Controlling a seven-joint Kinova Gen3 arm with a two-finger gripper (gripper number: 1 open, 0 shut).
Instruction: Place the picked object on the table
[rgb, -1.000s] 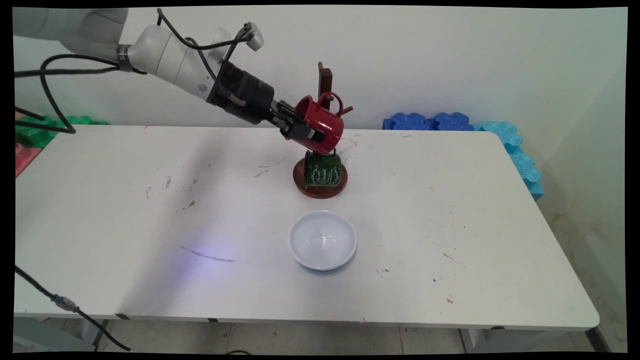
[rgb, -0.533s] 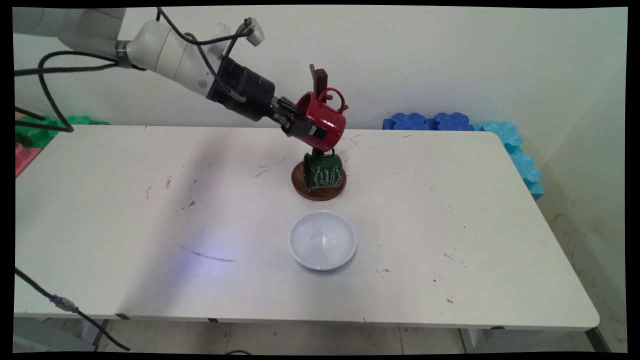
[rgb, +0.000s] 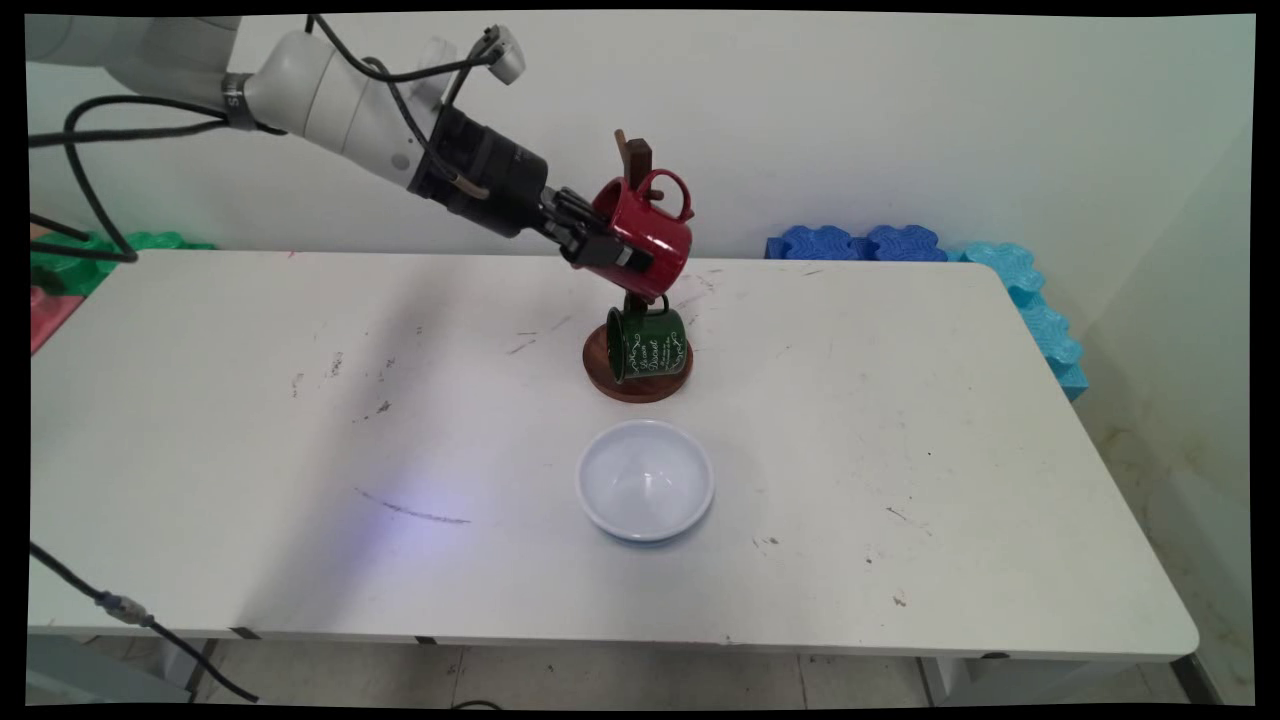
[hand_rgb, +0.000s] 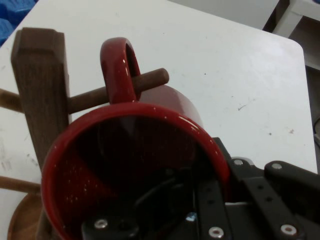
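Claw (rgb: 612, 252) clamped on the rim wall of a red mug (rgb: 645, 232), one finger inside the mug, one outside. The mug is held tilted in the air beside the top of a wooden mug stand (rgb: 637, 158), well above the surface (rgb: 250, 400).

In the hand view the mug's handle (hand_rgb: 119, 70) is looped over a wooden peg (hand_rgb: 150, 80) that sticks out from the stand's post (hand_rgb: 42, 85); the peg passes through the handle opening. I cannot tell if the handle rests on the peg or only surrounds it. The mug's open mouth (hand_rgb: 130, 170) faces the hand camera, with the claw linkage (hand_rgb: 235, 200) at the lower right.

A green mug (rgb: 647, 342) with white lettering hangs low on the same stand, just above the stand's round brown base (rgb: 600, 372), which sits on the surface near the far middle.

A white bowl (rgb: 645, 480) sits upright on the surface, nearer the camera than the stand and apart from it.

Blue foam blocks (rgb: 860, 243) lie along the far right edge of the surface, lighter blue ones (rgb: 1040, 310) run down its right side. Green and red foam pieces (rgb: 60, 270) are at the far left. Black cables (rgb: 90, 190) hang from the arm.
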